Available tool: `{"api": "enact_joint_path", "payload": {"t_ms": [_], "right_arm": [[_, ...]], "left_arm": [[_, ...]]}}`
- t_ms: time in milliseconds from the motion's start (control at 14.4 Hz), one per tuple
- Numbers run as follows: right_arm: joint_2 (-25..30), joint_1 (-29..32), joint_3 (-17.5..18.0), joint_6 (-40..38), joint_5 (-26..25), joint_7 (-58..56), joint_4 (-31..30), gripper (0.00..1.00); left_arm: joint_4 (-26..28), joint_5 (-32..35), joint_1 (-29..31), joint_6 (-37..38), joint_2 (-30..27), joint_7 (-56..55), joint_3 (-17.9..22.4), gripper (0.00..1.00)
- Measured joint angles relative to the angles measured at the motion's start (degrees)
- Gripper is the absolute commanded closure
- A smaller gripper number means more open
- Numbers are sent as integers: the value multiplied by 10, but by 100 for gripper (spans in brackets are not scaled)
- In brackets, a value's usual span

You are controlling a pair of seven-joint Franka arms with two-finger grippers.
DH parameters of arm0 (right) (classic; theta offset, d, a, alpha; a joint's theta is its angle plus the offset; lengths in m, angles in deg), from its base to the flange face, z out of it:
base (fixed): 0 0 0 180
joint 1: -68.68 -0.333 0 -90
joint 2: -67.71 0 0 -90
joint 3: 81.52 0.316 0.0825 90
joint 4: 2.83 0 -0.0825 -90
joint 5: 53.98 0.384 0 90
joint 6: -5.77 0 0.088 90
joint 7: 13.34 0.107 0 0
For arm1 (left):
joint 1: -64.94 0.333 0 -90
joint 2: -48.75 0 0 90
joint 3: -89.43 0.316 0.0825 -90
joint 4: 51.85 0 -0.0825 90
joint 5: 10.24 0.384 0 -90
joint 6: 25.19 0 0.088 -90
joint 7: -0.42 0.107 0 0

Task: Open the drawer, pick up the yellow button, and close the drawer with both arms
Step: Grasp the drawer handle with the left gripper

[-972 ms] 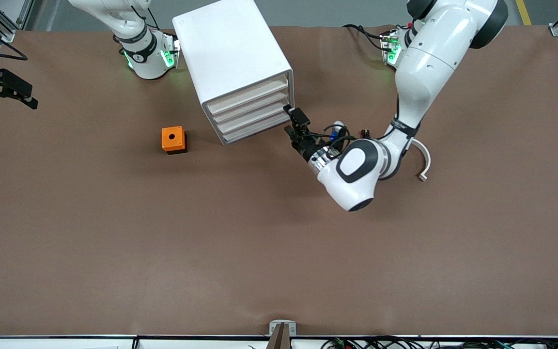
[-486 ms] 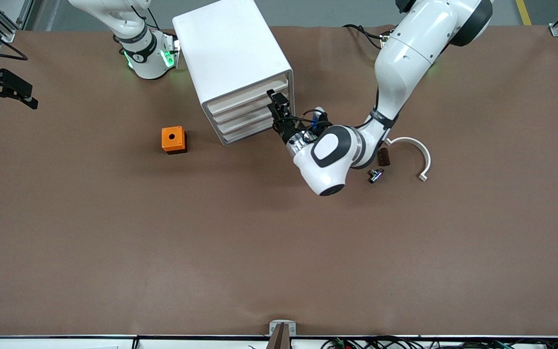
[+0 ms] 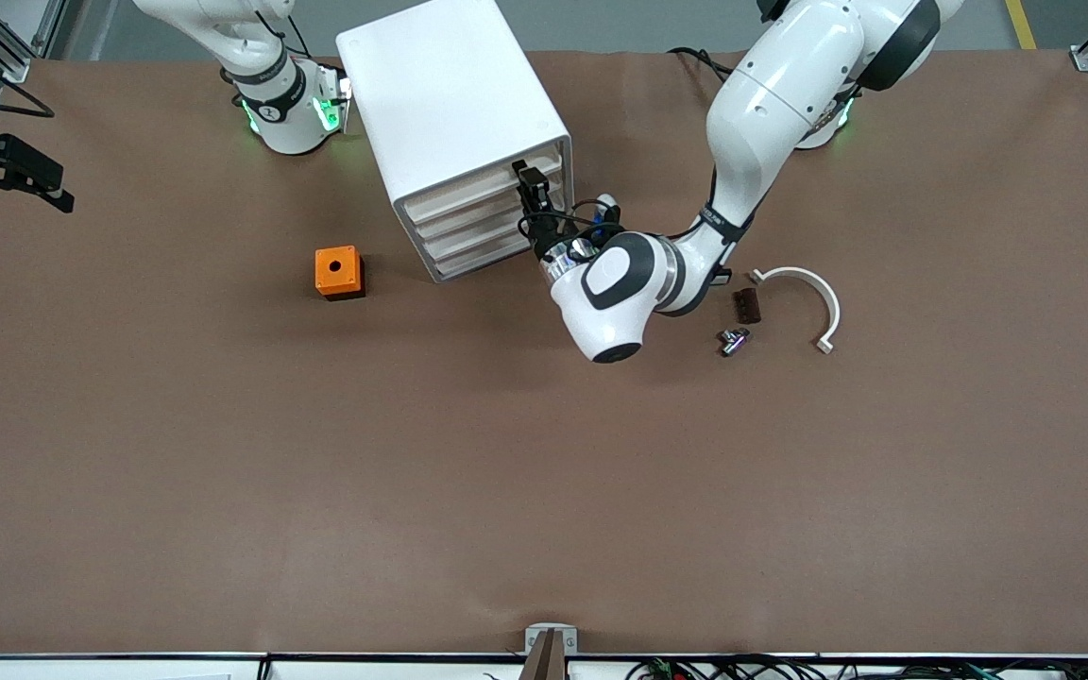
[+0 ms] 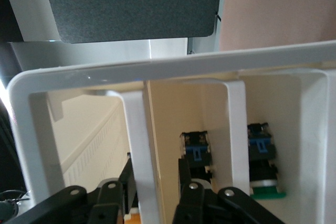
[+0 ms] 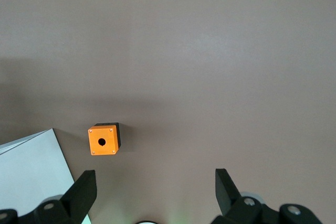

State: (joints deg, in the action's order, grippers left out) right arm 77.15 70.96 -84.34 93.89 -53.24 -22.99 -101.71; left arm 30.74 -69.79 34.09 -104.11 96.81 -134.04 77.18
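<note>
The white cabinet (image 3: 450,94) stands near the robots' bases, all its drawers pushed in. My left gripper (image 3: 527,184) is at the front of the top drawer (image 3: 483,184). In the left wrist view the left gripper (image 4: 156,166) straddles the drawer's white front lip (image 4: 136,129), partly closed. One finger lies against the lip and the other stands a little off it. A sliver of orange (image 4: 134,216) shows beside the finger inside the drawer; I cannot tell whether it is the button. My right gripper (image 3: 10,175) waits open at the right arm's end of the table, high up and off to the side of the orange cube (image 5: 102,141).
The orange cube with a hole (image 3: 338,272) sits beside the cabinet, nearer the front camera. A white curved piece (image 3: 813,293), a small brown block (image 3: 745,305) and a small metal part (image 3: 733,340) lie toward the left arm's end. Blue-black switch bodies (image 4: 195,148) sit in lower drawers.
My left gripper has moved across to the top drawer's front, and its fingers have narrowed around the lip. The right arm has not moved.
</note>
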Motion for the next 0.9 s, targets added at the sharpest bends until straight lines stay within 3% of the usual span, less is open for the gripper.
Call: {"api": "enact_joint_path", "payload": {"t_ms": [69, 903], "right_arm": [[0, 0, 0, 0, 0, 0, 0, 0], [-20, 0, 0, -2, 0, -1, 9, 0]], "left_arm": [[0, 0, -2, 6, 1, 0, 0, 92], [0, -11, 12, 18, 1, -9, 6, 91]]}}
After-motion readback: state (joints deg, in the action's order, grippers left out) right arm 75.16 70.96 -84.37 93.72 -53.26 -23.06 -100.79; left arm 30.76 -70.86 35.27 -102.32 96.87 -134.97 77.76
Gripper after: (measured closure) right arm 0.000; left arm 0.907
